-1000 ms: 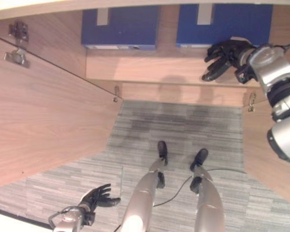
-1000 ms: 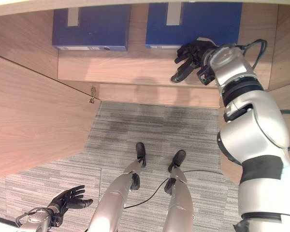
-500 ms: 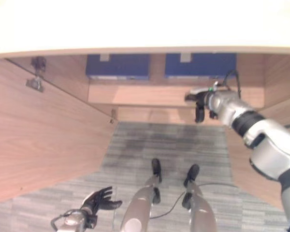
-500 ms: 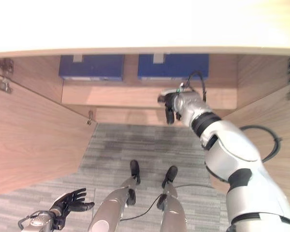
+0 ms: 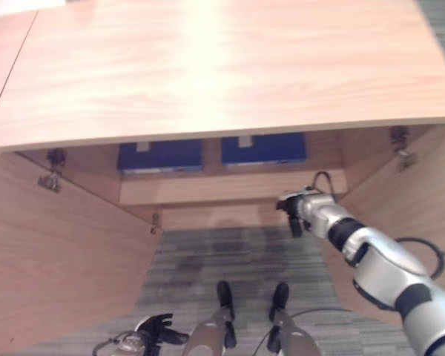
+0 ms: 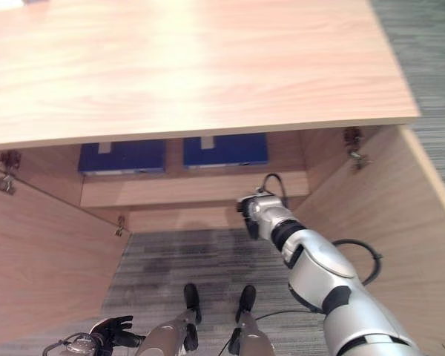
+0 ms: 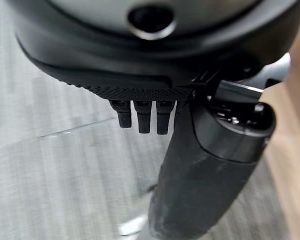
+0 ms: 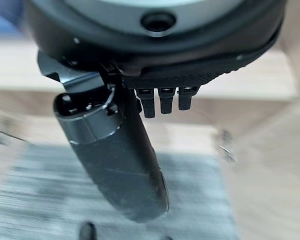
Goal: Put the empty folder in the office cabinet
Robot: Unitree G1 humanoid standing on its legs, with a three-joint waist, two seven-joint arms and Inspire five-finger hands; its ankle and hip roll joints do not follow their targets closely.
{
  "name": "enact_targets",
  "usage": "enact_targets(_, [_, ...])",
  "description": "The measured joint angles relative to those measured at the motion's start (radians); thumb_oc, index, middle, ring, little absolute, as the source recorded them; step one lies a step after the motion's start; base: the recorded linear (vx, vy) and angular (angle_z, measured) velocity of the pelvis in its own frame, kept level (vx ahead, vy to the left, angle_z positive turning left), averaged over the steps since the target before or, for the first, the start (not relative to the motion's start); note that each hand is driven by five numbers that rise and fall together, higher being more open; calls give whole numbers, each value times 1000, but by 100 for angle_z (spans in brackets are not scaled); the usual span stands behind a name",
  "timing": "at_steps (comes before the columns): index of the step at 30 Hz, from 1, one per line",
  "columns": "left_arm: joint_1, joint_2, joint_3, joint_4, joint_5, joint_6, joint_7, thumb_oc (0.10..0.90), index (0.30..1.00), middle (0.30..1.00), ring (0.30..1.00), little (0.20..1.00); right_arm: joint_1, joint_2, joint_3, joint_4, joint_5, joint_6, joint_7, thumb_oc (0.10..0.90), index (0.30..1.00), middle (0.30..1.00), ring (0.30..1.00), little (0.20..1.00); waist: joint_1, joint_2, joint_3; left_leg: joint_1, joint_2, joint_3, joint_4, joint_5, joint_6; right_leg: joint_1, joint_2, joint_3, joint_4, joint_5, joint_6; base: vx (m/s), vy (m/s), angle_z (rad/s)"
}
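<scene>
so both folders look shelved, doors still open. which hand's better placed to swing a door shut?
Right, probably. The right hand hangs empty at the cabinet's front edge, beside the open right door. The left hand is low over the carpet, close to the left door. Two blue folders sit on the shelf.

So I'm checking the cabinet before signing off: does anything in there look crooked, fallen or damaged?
Nothing stands out. Two blue folders lie flat side by side on the cabinet shelf, both cabinet doors stand open, and the right hand hangs empty in front of the shelf.
</scene>
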Motion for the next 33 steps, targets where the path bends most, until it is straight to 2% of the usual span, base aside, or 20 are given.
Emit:
enact_targets(2, [3, -4, 25, -1, 28, 2, 16, 800, 900, 900, 900, 900, 20, -14, -1, -150, -5, 12, 3, 800, 900, 900, 900, 900, -16, -6, -8, 26, 1, 3, -1, 1, -6, 22, 10, 5, 3, -2, -3, 77, -101, -16])
enact_targets(4, [10, -11, 31, 5, 49, 10, 28, 800, 900, 900, 900, 900, 34, -18, -9, -233, 5, -2, -3, 800, 900, 900, 900, 900, -33, -17, -24, 60, 16, 16, -2, -12, -23, 46, 17, 26, 2, -10, -7, 111, -129, -23])
enact_targets(6, [38, -29, 52, 16, 72, 16, 40, 800, 900, 900, 900, 900, 96, -34, -59, -334, 66, -8, -7, 800, 900, 900, 900, 900, -40, -28, -60, 95, 17, 21, -1, -21, -28, 78, 22, 28, 1, -20, -12, 79, -104, -13])
enact_targets(7, [45, -32, 48, 36, 90, 19, 41, 800, 900, 900, 900, 900, 135, -37, -75, -343, 113, -11, -7, 800, 900, 900, 900, 900, -53, -34, -95, 111, 27, 25, -1, -28, -36, 89, 32, 31, 1, -28, -11, 79, -119, -4])
enact_targets(10, [58, -40, 39, 66, 143, 25, 62, 800, 900, 900, 900, 900, 260, -95, -113, -379, 243, 4, -5, 800, 900, 900, 900, 900, -49, -45, -140, 147, 36, 26, 1, -38, -40, 124, 42, 43, 0, -46, -17, 33, -122, -4])
enact_targets(11, [58, -40, 39, 66, 143, 25, 62, 800, 900, 900, 900, 900, 260, -95, -113, -379, 243, 4, -5, 800, 900, 900, 900, 900, -49, -45, -140, 147, 36, 26, 1, -38, -40, 124, 42, 43, 0, -46, -17, -13, -95, -7])
enact_targets(12, [57, -44, 34, 68, 147, 34, 67, 800, 900, 900, 900, 900, 329, -121, -157, -385, 298, 6, -8, 800, 900, 900, 900, 900, -50, -46, -149, 149, 36, 21, 6, -29, -28, 131, 48, 39, 7, -49, -17, -27, -30, 13])
enact_targets(13, [52, -61, 18, 70, 175, 37, 81, 800, 900, 900, 900, 900, 439, -151, -223, -384, 424, 11, -33, 800, 900, 900, 900, 900, -50, -42, -151, 156, 37, -1, 19, -29, -29, 147, 48, 32, 7, -57, -22, -32, -14, 16])
enact_targets(15, [46, -64, 18, 82, 182, 38, 81, 800, 900, 900, 900, 900, 502, -161, -245, -363, 496, 25, -42, 800, 900, 900, 900, 900, -54, -31, -151, 156, 39, -29, 28, -29, -28, 155, 42, 28, 6, -58, -24, -10, 0, 5])
enact_targets(17, [23, -82, 20, 109, 185, 40, 83, 800, 900, 900, 900, 900, 600, -167, -310, -361, 554, 19, -80, 800, 900, 900, 900, 900, -69, -15, -155, 159, 42, -68, 35, -28, -30, 158, 42, 31, 0, -62, -31, -11, 32, -12])
enact_targets(20, [14, -109, 18, 120, 188, 41, 97, 800, 900, 900, 900, 900, 702, -152, -403, -326, 579, -7, -129, 800, 900, 900, 900, 900, -85, 0, -169, 172, 47, -149, 39, -33, -70, 159, 42, 51, 0, -61, -32, -15, 75, -23])
enact_targets(21, [8, -123, 18, 133, 193, 41, 99, 800, 900, 900, 900, 900, 728, -135, -427, -288, 584, -7, -152, 800, 900, 900, 900, 900, -108, 4, -175, 172, 46, -175, 42, -45, -82, 156, 33, 50, -1, -58, -33, -6, 63, -6])
enact_targets(22, [4, -129, 20, 138, 193, 40, 100, 800, 900, 900, 900, 900, 738, -135, -425, -281, 583, -5, -164, 800, 900, 900, 900, 900, -111, 4, -177, 169, 43, -181, 54, -57, -87, 157, 30, 48, 0, -54, -36, -21, 105, -21])
enact_targets(23, [4, -140, 19, 139, 194, 40, 101, 800, 900, 900, 900, 900, 764, -144, -424, -280, 583, 0, -168, 800, 900, 900, 900, 900, -122, 19, -186, 153, 45, -207, 80, -94, -55, 148, 40, 51, 8, -48, -27, -19, 81, -27])
enact_targets(25, [-2, -145, -7, 136, 194, 41, 102, 800, 900, 900, 900, 900, 814, -131, -445, -259, 583, -14, -183, 800, 900, 900, 900, 900, -128, 10, -193, 160, 37, -206, 55, -103, -45, 143, 34, 61, 3, -42, -19, -67, 142, -16])
enact_targets(28, [4, -169, -69, 135, 214, 38, 102, 800, 900, 900, 900, 900, 895, -55, -504, -83, 584, -32, -216, 800, 900, 900, 900, 900, -146, 2, -231, 194, 12, -216, -23, -82, -37, 133, 21, 74, 3, -40, -16, -135, 193, 1])
enact_targets(30, [9, -182, -73, 134, 214, 36, 101, 800, 900, 900, 900, 900, 927, -14, -546, 36, 598, -32, -233, 800, 900, 900, 900, 900, -146, 14, -239, 198, 11, -215, -26, -74, -27, 134, 21, 80, 6, -33, -7, -135, 161, -12])
enact_targets(33, [12, -188, -81, 136, 214, 33, 104, 800, 900, 900, 900, 900, 966, 5, -614, 106, 651, -28, -244, 800, 900, 900, 900, 900, -152, 25, -241, 206, 6, -202, -26, -69, -22, 133, 19, 92, 9, -30, -2, -133, 129, -19])
